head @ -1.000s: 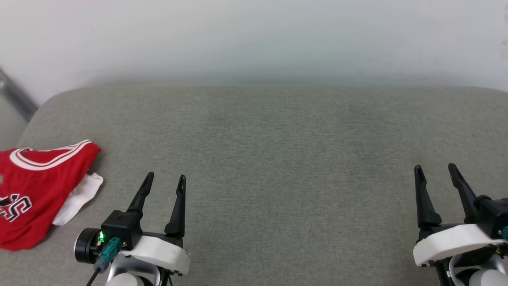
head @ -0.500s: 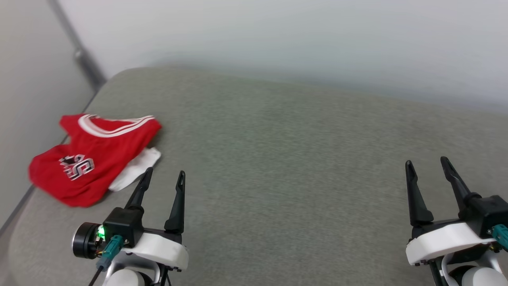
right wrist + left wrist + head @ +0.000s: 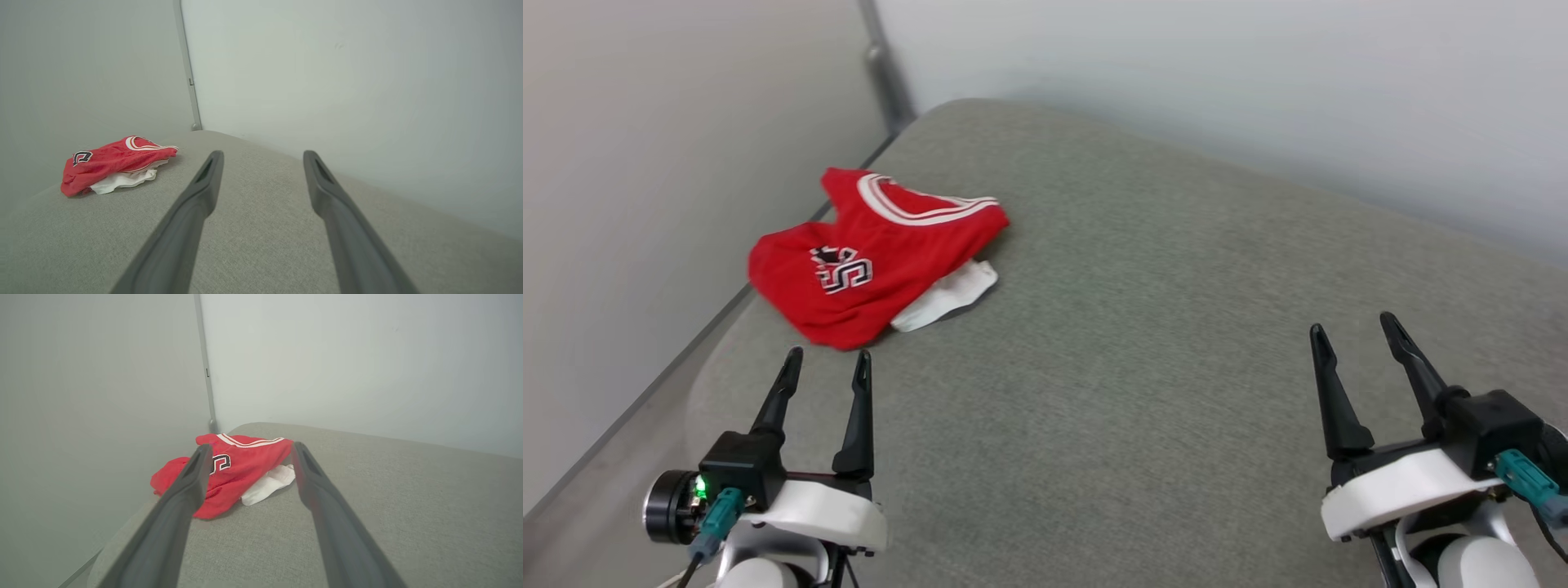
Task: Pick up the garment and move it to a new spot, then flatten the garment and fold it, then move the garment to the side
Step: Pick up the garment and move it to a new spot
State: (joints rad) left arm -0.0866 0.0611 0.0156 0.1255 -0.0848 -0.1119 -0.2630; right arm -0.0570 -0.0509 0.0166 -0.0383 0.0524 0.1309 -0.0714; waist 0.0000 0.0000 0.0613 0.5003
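Note:
The garment point(image 3: 874, 253) lies bunched near the far left corner of the grey cushioned surface point(image 3: 1143, 343): red cloth with white striped trim, black-and-white lettering on top and a white sleeve poking out at its right. My left gripper point(image 3: 825, 358) hovers open just short of its near edge, nothing between the fingers. In the left wrist view the garment point(image 3: 241, 469) sits straight ahead between the open fingers. My right gripper point(image 3: 1354, 331) is open far to the right, over bare cushion. The right wrist view has the garment point(image 3: 116, 163) off to its left.
Pale walls meet in a corner behind the garment, with a grey vertical strip point(image 3: 886, 73) running down the corner. The cushion's left edge point(image 3: 698, 384) drops off beside my left gripper. Bare cushion stretches wide between and ahead of the two grippers.
The head view has swung left, so the garment now sits nearer the middle of the picture and the wall corner shows. Both grippers stay open but have swung left with the view.

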